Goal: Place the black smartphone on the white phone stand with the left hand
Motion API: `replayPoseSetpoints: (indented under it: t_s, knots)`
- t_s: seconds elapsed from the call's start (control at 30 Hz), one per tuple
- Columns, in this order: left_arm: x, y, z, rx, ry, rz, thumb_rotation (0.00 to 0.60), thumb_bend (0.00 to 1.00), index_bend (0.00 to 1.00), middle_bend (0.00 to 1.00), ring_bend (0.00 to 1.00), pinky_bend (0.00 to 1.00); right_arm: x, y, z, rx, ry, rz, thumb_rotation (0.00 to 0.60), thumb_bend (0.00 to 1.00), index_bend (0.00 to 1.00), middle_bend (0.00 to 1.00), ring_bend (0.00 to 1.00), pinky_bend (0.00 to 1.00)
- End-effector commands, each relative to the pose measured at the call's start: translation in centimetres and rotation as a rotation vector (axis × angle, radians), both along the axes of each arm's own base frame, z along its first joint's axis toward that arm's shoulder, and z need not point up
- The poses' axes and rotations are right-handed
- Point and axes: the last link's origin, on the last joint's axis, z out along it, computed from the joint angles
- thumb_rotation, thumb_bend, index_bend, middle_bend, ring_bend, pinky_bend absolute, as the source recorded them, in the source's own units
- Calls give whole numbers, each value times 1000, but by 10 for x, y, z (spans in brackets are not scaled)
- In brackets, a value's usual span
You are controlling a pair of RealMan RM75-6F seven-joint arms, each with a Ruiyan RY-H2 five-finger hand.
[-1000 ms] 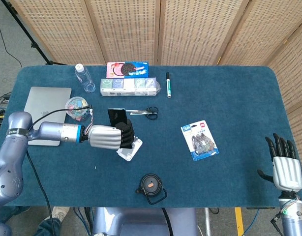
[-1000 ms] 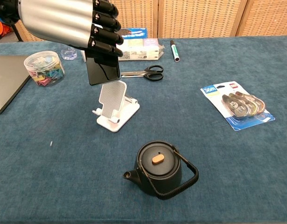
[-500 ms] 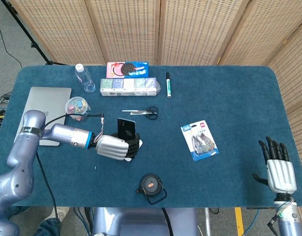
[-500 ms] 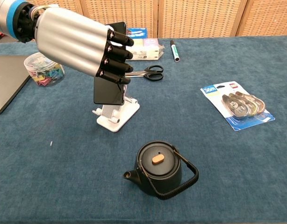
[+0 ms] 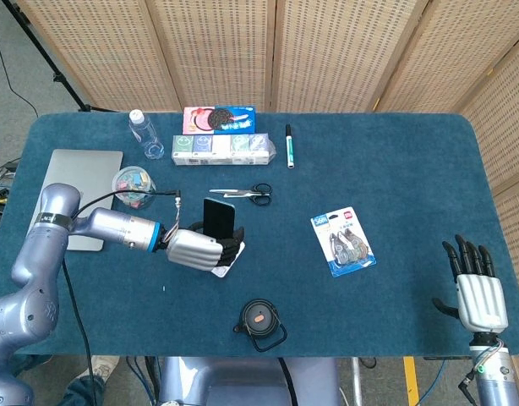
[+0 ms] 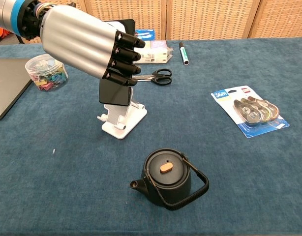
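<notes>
My left hand (image 5: 196, 248) (image 6: 82, 43) grips the black smartphone (image 5: 218, 218) (image 6: 114, 93), held upright. The phone's lower edge hangs just above the lip of the white phone stand (image 6: 122, 118) (image 5: 226, 266), and its back is close against the stand's sloped rest. I cannot tell whether the phone touches the stand. The hand covers most of the stand in the head view. My right hand (image 5: 477, 286) is at the table's near right corner, fingers spread, holding nothing.
A black teapot (image 6: 167, 178) stands just in front of the stand. Scissors (image 6: 153, 76) lie behind it. A tub of clips (image 6: 45, 73), a laptop (image 5: 80, 193), a bottle (image 5: 145, 134), snack boxes (image 5: 220, 145), a marker (image 5: 289, 145) and a blister pack (image 5: 344, 242) are around.
The left hand carried the phone down from above the stand to just over its rest, then shifted it slightly in the last half second. The right hand drew back a little.
</notes>
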Motion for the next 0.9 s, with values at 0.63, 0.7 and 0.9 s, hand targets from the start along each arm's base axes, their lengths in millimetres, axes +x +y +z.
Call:
replayPoseSetpoints:
  t_s: [0.63,0.7,0.9]
  knots:
    - [-7,-3,-11,16,58,-32,600,505,428,360,398,268,2,2,-1,9,-9,9,600,0,69,0,0,0]
    - [-8,-4,-12,17,61,-31,600,505,423,355,398,265,2,2,-1,10,-11,11,600,0,69,0,0,0]
    - [-10,-5,-16,27,58,-37,600,505,417,348,398,251,3,3,-1,14,-13,11,600,0,69,0,0,0]
